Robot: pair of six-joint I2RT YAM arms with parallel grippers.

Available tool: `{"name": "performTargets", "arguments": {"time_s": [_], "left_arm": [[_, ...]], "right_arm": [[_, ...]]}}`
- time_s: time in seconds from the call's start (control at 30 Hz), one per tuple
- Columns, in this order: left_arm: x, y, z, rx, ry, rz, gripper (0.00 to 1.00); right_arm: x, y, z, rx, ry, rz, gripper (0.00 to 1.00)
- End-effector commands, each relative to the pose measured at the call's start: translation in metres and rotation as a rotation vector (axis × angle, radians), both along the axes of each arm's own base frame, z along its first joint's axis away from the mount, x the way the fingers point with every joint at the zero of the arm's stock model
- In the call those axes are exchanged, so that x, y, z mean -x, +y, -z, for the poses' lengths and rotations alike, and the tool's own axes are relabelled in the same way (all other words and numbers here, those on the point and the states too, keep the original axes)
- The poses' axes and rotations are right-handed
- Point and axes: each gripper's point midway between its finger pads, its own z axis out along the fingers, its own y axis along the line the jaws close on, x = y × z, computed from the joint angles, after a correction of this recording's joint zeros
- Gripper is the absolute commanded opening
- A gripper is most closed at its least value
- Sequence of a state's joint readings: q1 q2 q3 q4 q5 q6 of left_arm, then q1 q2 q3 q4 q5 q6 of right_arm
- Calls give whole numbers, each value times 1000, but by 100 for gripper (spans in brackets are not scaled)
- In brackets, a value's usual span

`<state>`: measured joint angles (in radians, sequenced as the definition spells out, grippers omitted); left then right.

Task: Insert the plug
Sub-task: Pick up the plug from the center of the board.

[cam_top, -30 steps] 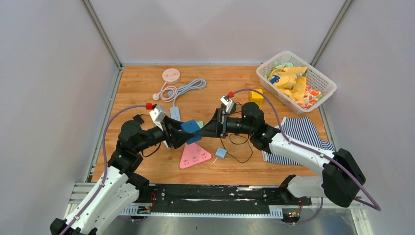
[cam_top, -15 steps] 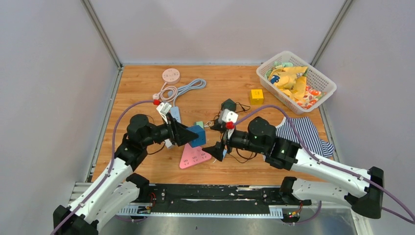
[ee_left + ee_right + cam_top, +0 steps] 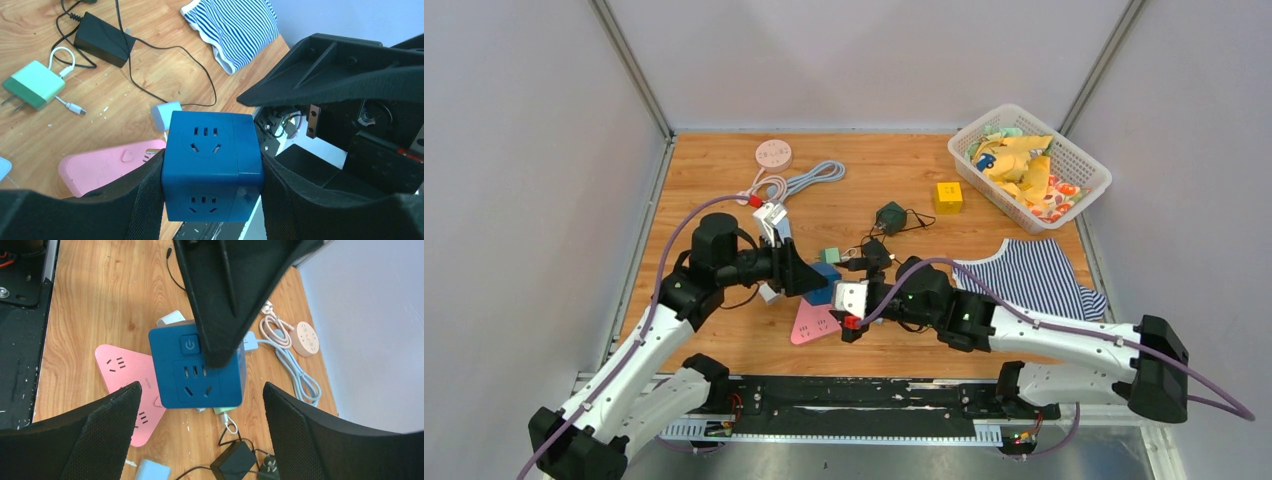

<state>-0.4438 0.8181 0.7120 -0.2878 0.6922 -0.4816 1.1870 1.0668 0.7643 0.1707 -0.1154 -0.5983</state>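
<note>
Only the right wrist view shows the power button (image 3: 189, 345) on the blue cube socket (image 3: 196, 372), at 12 o'clock of its holes. The left gripper (image 3: 212, 172) clamps it; the right gripper (image 3: 200, 390) gapes empty.

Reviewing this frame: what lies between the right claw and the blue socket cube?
Nothing. In the right wrist view the open right claw faces the blue socket cube, held by the left claw, with only air between.

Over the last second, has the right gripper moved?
Yes. The right gripper came back toward the table's near edge, ending beside the pink strip.
</note>
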Motion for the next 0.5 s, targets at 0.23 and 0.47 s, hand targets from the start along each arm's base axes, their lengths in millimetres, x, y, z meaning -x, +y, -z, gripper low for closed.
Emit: {"name": "performTargets", "arguments": {"time_s": [0.23, 0.47], "left_arm": [[19, -3, -2, 30, 40, 62, 0], [19, -2, -11, 41, 30, 54, 10]], "right_arm": [[11, 33, 6, -16, -76, -86, 83], [5, 30, 14, -78, 5, -3, 39]]}}
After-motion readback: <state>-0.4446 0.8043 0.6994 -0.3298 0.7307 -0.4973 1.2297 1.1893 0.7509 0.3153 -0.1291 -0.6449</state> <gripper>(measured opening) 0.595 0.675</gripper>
